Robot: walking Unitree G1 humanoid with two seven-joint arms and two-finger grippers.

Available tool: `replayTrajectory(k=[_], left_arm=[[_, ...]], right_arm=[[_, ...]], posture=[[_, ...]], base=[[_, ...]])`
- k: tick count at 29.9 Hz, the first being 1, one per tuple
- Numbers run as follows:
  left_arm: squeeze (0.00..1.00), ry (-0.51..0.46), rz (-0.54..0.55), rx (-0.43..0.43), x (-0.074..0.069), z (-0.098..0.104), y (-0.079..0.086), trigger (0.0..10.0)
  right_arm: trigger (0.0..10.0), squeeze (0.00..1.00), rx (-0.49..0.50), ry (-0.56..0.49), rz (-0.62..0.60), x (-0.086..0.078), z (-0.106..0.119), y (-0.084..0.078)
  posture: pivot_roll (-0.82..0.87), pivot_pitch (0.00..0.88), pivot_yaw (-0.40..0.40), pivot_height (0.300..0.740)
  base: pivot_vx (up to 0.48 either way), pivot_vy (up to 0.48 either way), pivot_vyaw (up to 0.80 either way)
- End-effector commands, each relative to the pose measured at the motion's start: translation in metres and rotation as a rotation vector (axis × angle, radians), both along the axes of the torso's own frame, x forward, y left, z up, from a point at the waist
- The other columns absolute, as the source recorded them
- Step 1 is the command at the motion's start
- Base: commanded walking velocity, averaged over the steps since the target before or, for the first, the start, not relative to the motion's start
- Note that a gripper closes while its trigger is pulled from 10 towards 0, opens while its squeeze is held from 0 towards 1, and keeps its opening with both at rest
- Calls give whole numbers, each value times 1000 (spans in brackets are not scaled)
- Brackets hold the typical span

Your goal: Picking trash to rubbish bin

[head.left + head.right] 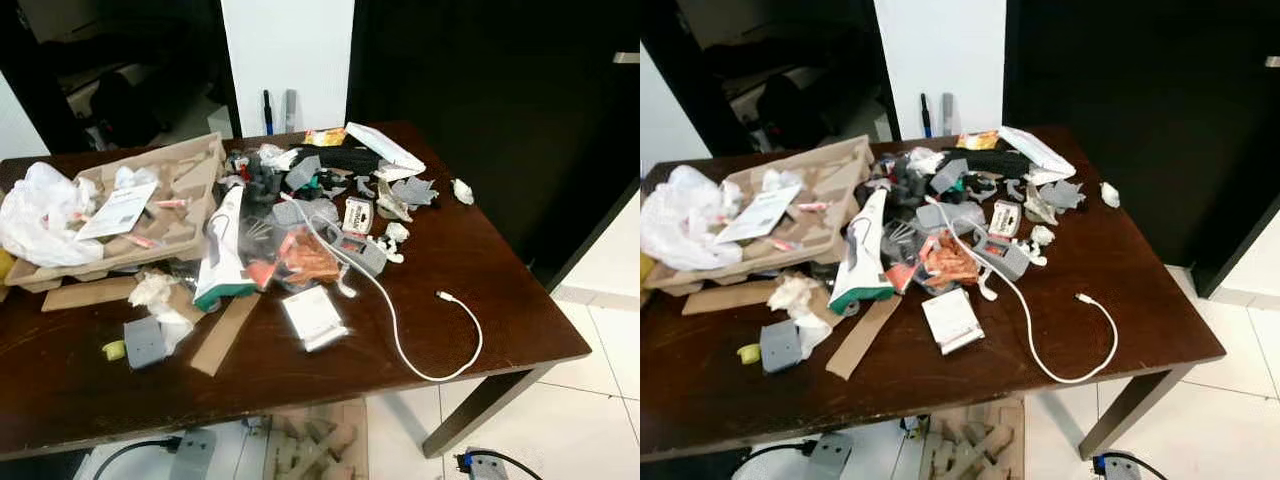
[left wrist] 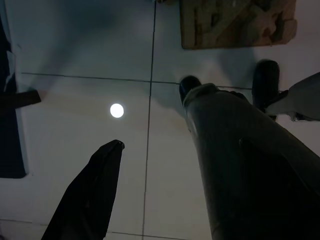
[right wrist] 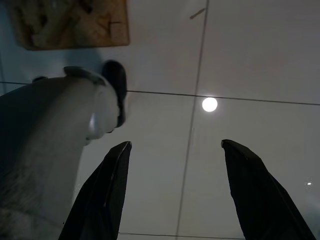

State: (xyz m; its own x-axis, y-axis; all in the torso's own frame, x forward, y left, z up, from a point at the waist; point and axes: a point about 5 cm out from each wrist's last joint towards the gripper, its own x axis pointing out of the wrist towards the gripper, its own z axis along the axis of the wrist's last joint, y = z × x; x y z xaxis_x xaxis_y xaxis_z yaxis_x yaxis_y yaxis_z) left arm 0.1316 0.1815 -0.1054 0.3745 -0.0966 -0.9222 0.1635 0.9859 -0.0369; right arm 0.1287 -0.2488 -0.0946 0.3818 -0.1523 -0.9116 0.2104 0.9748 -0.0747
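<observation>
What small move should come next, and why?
Probably raise the right gripper toward the table. Both arms hang at floor level, the right one open and empty, while trash lies untouched on top; the white packet sits alone near the front edge, an easy first pick.
</observation>
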Motion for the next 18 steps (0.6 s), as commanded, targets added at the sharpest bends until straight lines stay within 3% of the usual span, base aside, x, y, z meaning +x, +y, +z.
replayTrajectory(k=[1,6,7,8,10,12,15,18], left_arm=[[0,109,11,1,-28,-9,0,10000],[0,114,19,16,-31,-9,4,10000],[0,102,28,12,-31,-9,4,10000],[0,102,28,12,-31,-9,4,10000],[0,93,15,14,-30,-9,4,10000],[0,93,12,17,-31,-9,5,10000],[0,93,20,13,-31,-9,5,10000],[0,93,22,14,-31,-9,5,10000]], right_arm=[[10000,0,-29,-8,-27,-1,2,-8],[10000,0,-86,-47,-85,7,9,-21],[10000,0,-225,-44,-108,11,17,-39],[10000,0,-225,-44,-108,11,17,-39],[10000,0,-314,-94,-198,22,31,-60],[10000,0,-330,-106,-210,25,34,-64],[10000,0,-430,-221,-285,50,62,-92],[10000,0,-473,-282,-327,60,77,-104]], posture=[[13,74,21,740],[13,80,23,740],[13,80,23,740],[13,80,23,740],[10,85,26,740],[10,85,26,740],[4,96,33,740],[4,97,33,740]], base=[[-337,-341,0],[-96,-122,0],[0,0,0],[0,0,0],[0,0,0],[0,0,0],[0,0,0],[0,0,0]])
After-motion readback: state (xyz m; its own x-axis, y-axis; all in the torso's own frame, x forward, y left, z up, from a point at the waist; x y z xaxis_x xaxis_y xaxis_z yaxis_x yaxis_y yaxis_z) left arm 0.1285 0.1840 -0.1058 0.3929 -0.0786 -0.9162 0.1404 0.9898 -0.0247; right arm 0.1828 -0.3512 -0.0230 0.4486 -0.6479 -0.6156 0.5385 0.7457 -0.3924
